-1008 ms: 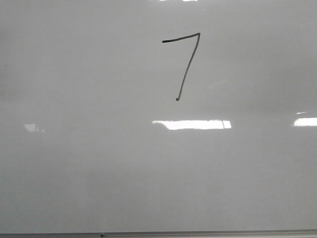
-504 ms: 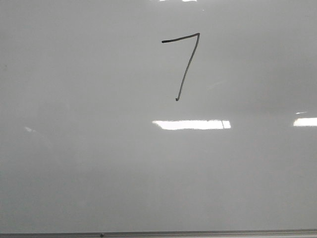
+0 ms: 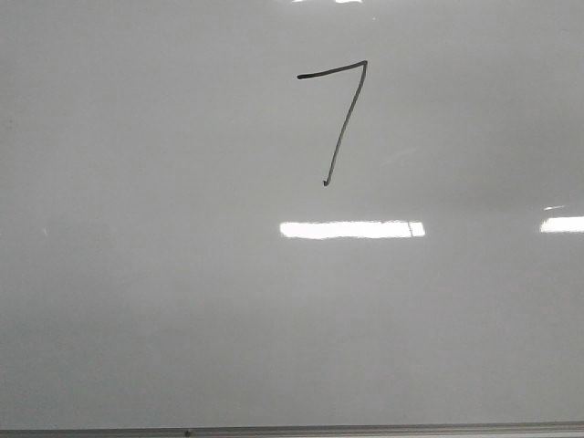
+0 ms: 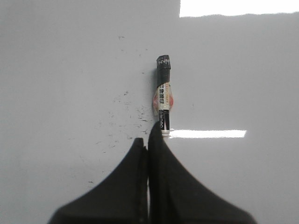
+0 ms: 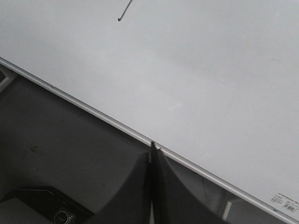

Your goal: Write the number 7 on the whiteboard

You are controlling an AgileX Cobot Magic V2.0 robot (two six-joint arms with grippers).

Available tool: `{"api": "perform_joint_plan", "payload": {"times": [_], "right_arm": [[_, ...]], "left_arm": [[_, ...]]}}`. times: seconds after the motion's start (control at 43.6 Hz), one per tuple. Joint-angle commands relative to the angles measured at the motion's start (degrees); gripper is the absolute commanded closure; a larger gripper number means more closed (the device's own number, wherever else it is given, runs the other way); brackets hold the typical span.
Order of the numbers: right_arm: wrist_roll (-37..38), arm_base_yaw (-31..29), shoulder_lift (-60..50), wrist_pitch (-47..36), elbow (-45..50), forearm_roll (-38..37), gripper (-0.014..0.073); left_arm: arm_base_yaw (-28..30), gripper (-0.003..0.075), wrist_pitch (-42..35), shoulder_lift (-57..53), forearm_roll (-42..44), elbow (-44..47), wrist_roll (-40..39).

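The whiteboard [image 3: 137,301] fills the front view, glossy pale grey with a thin metal bottom edge. The number 7 [image 3: 341,119] is drawn on it in thin black marker, upper middle. Neither gripper shows in the front view. In the left wrist view my left gripper [image 4: 148,140] is shut and empty; a marker [image 4: 163,95] with a black cap and a white label lies on the board just past the fingertips. In the right wrist view my right gripper [image 5: 152,151] is shut and empty over the board's metal edge [image 5: 93,111]. The tail of the 7 [image 5: 124,13] shows there.
Bright rectangular light reflections [image 3: 351,229] lie on the board. Small dark specks [image 4: 126,114] mark the board near the marker. Below the board's edge in the right wrist view is a dark surface [image 5: 56,140] with a black device [image 5: 46,207].
A faint reflection at the board's left has faded away. The 7 is unchanged.
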Motion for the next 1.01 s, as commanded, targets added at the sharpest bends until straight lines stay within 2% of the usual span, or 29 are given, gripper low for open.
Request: {"api": "perform_joint_plan", "payload": {"times": [0.0,0.894,0.985], "right_arm": [[-0.17,-0.29,0.23,-3.43,-1.30,-0.28,0.0712],[-0.17,-0.43,-0.09,-3.43,-1.00,-0.36,0.0712],[-0.60,-3.10,-2.95,-7.78,1.37,-0.76,0.0712]], "left_arm": [[0.12,0.0741,-4.62,-0.82,-0.31,0.75,-0.29],[0.12,0.0741,-4.62,-0.82,-0.31,0.75,-0.29],[0.12,0.0741,-4.62,-0.82,-0.31,0.75,-0.29]]}}
